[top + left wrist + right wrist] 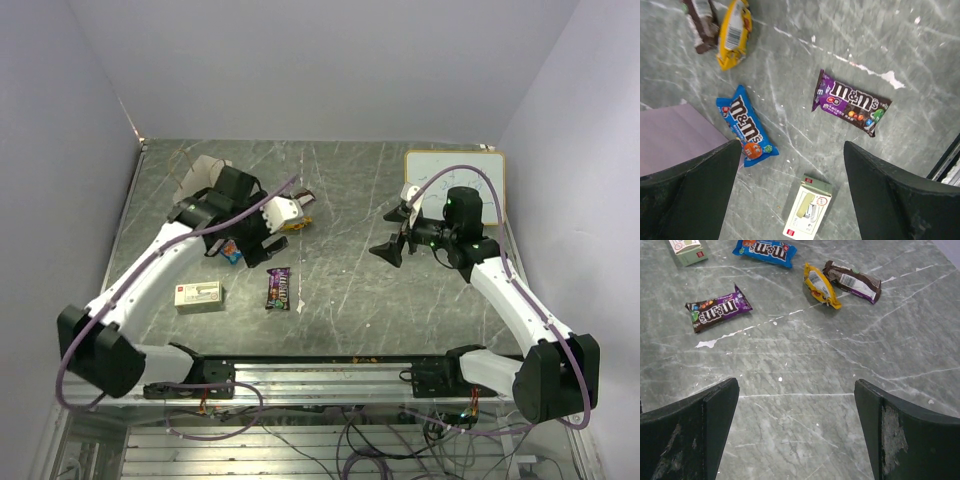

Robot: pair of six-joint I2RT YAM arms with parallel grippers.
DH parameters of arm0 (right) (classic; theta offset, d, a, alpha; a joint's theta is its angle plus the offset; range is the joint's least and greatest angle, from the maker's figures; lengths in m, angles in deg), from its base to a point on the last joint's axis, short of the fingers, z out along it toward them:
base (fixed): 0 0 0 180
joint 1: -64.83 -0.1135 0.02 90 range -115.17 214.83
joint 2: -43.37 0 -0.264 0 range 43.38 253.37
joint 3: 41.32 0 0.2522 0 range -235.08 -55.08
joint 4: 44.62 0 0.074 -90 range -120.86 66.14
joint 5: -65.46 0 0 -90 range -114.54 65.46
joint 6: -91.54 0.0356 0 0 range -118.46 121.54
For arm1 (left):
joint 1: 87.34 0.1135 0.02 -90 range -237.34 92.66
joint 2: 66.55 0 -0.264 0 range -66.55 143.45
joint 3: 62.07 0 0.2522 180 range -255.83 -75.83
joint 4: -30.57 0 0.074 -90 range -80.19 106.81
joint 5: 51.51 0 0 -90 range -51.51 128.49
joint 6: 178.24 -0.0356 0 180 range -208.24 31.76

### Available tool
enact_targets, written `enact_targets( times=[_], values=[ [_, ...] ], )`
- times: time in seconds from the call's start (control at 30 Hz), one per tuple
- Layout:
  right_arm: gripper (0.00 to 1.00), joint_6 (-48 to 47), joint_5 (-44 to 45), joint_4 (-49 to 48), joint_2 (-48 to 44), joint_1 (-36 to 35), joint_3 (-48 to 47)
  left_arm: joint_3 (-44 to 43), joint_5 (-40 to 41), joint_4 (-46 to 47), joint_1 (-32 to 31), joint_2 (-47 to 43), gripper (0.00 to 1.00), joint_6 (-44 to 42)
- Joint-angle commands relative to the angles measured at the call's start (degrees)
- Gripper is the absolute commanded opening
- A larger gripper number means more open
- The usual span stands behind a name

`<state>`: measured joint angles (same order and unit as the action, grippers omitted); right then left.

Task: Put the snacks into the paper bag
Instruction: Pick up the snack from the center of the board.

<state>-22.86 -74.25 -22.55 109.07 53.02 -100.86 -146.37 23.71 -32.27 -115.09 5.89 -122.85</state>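
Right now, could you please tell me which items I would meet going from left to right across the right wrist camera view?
beige box → purple candy packet → blue candy packet → yellow packet → brown packet

Four snacks beyond parted hand

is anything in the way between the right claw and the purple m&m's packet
Nothing visible does. In the right wrist view, only bare table lies between the open right claw and the purple packet, which lies flat ahead of it. The yellow packet and brown packet lie off to the side, clear of that path.
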Motion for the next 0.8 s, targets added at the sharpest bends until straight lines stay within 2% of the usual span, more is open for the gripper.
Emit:
enact_targets(
  times=[0.0, 0.43, 0.77],
  values=[
    [1.00, -0.1, -0.6, -0.9, -1.2, 0.9, 0.4, 1.0, 1.9, 0.0, -1.4, 5.3, 0.94, -5.1],
    [1.00, -0.1, -1.6, -0.8, -0.8, 1.3, 0.6, 0.5, 1.2, -0.4, -1.5, 21.2, 0.85, -15.7],
    [1.00, -0.4, -1.8, -0.6, -0.9, 1.4, 0.7, -2.6, -0.9, -2.1, -1.4, 32.4, 0.77, -19.2]
  ],
)
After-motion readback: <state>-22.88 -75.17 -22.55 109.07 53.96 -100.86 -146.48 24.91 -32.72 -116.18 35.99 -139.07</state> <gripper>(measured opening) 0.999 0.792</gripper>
